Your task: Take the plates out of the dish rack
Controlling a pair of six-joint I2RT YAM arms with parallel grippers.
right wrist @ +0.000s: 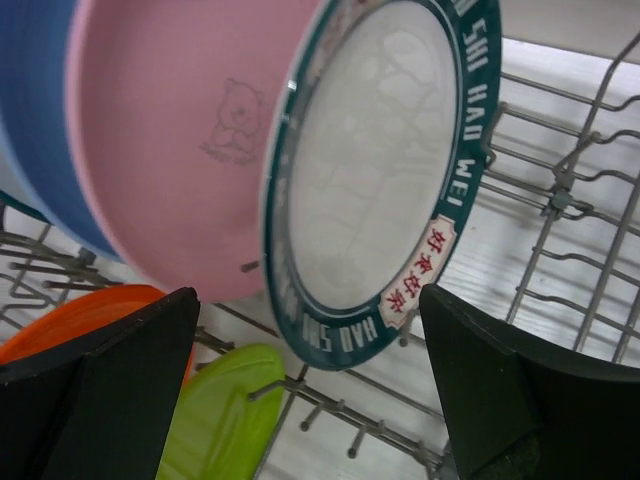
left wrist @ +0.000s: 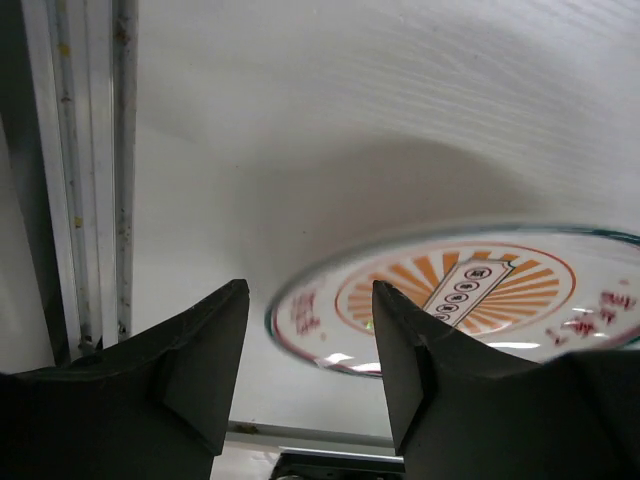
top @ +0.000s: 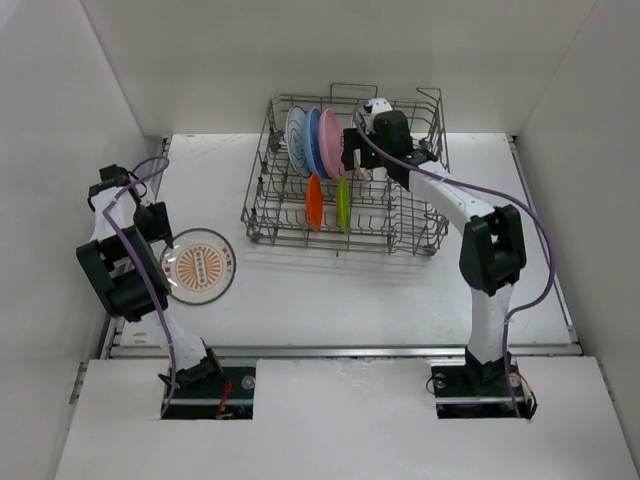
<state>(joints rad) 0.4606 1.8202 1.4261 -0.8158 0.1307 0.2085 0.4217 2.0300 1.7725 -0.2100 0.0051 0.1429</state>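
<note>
Leftward, near left table (top: 350,300) edge: patterned plate (top: 198,265) flat, left gripper (left wrist: 310,300) jaws parted over its rim. Right gripper (right wrist: 308,300) jaws spread wide, flanking green-rimmed plate (right wrist: 370,170) in dish rack (top: 430,240).

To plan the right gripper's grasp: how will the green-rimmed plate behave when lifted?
The green-rimmed plate looks glossy and rigid, so probably slippery and breakable. It stands on edge beside the pink plate, so it may roll or tip once clear of the dish rack tines.

green-rimmed plate (right wrist: 370,170) cropped (top edge), orange plate (right wrist: 100,305) half-hidden
</note>
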